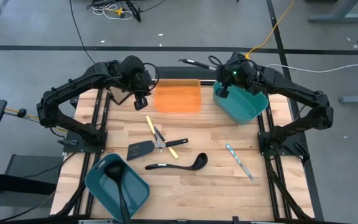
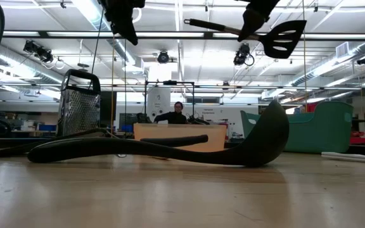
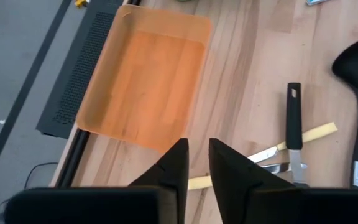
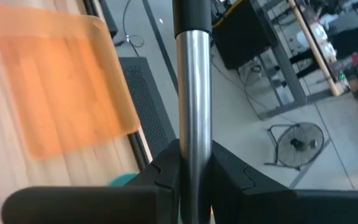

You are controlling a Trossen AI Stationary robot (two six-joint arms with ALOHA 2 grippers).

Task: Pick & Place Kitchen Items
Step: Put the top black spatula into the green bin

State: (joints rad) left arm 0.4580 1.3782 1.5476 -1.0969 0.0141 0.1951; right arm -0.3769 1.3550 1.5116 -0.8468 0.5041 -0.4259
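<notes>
The right pincer point(image 4: 194, 165), above the teal bin point(image 1: 244, 106), grips the slotted spatula point(image 2: 284, 37) by its stiff, slippery steel shank; the left pincer point(image 3: 194, 163) is nearly clenched, empty.

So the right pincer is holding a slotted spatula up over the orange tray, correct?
Not quite. The right pincer does grip a slotted spatula by its metal handle, but the high view shows it above the teal bin at the table's back right, beside the orange tray, not over it.
</notes>
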